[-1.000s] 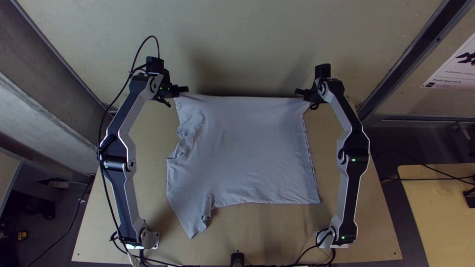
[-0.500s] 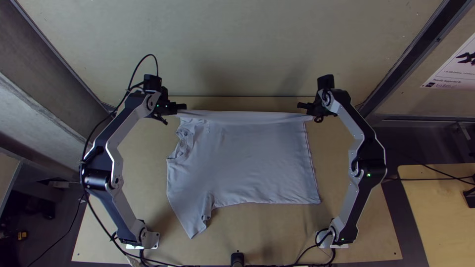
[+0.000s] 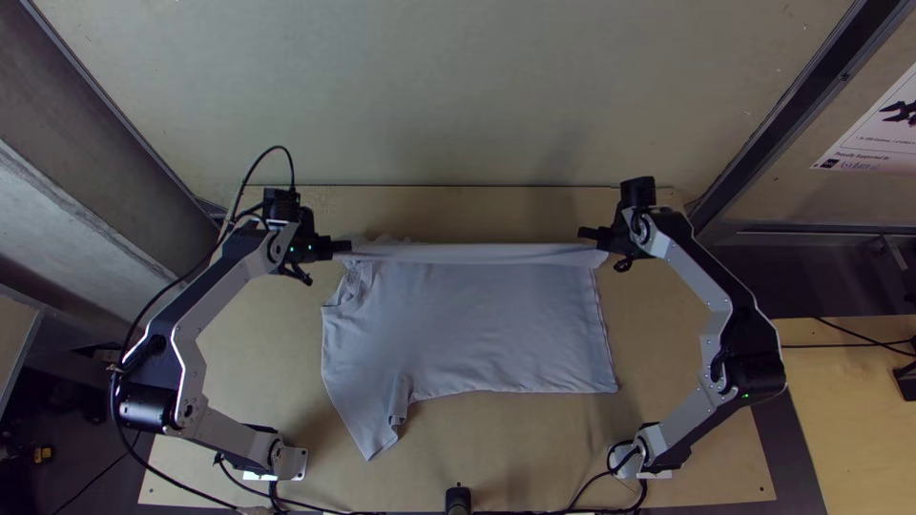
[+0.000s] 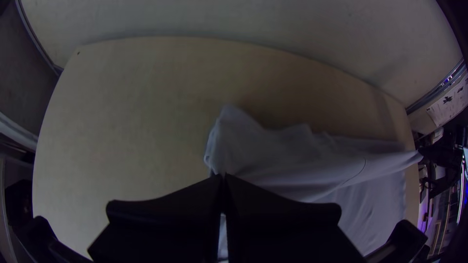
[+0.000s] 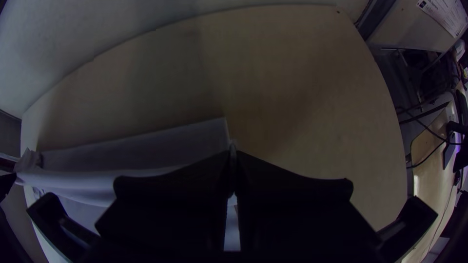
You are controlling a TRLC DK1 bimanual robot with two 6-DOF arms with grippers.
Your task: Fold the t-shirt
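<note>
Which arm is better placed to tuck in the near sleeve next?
Left, probably: the left gripper is closer to the near sleeve; the right gripper is at the hem side. Both grip the t-shirt, so left would release first.

Left arm (image 3: 167, 367) bowed outward, right arm (image 3: 749, 334) likewise, both jaws closed

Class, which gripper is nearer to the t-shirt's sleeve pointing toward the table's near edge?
Left. The left gripper holds the raised fold beyond the sleeve, on the same side; the right gripper holds the fold's other end, across the t-shirt.
</note>
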